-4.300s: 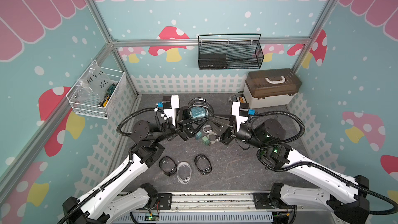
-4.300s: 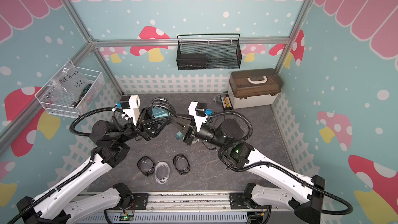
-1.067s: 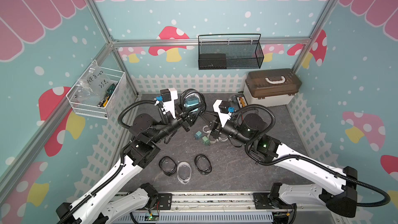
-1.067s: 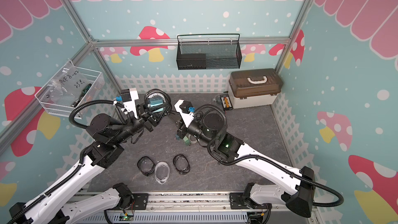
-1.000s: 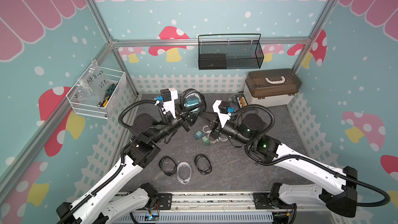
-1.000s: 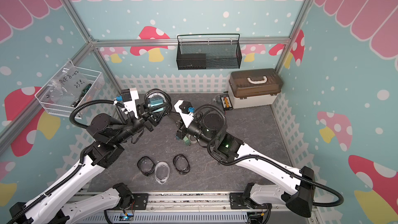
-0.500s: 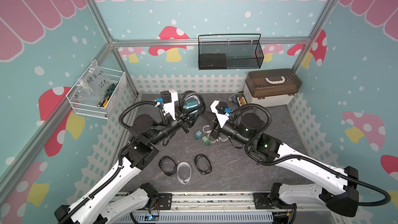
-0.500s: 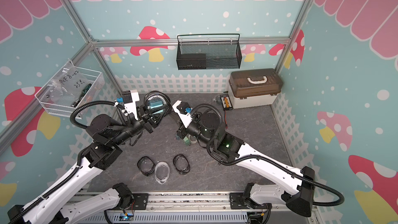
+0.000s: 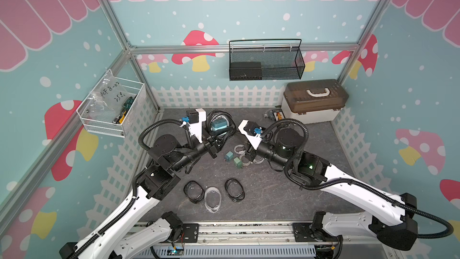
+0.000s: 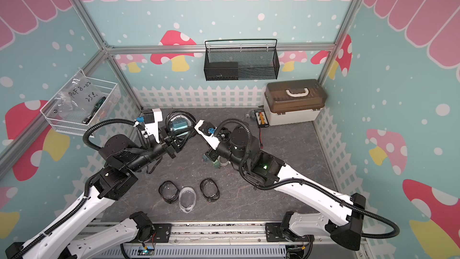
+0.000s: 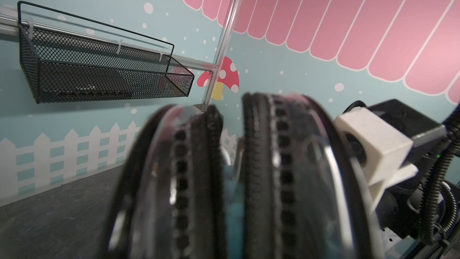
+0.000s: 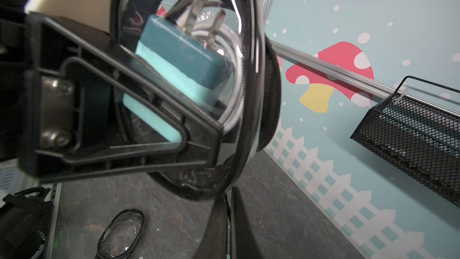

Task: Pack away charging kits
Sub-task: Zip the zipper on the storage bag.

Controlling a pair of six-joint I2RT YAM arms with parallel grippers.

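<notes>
**Kit pouch held off bench; other pouches lying flat**

The left fingers [image 12: 199,143] are clamped on a black-rimmed oval clear-windowed pouch [image 12: 250,83], held above the dark grey bench [image 9: 286,195] near its back. Inside are a teal cube charger [image 12: 179,66] and a coiled white cable [image 12: 231,53]. The right fingers [image 12: 216,230] are pressed together just under the pouch rim; whether they pinch anything cannot be told. Two black-rimmed pouches [image 9: 193,191] and a clear pouch [image 9: 212,199] lie near the front edge.

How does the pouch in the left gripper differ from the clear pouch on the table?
The held pouch has a black rim; the clear pouch a transparent one. The held pouch, raised, contains a teal charger; the clear pouch lies flat, apparently empty. Both are oval.
</notes>
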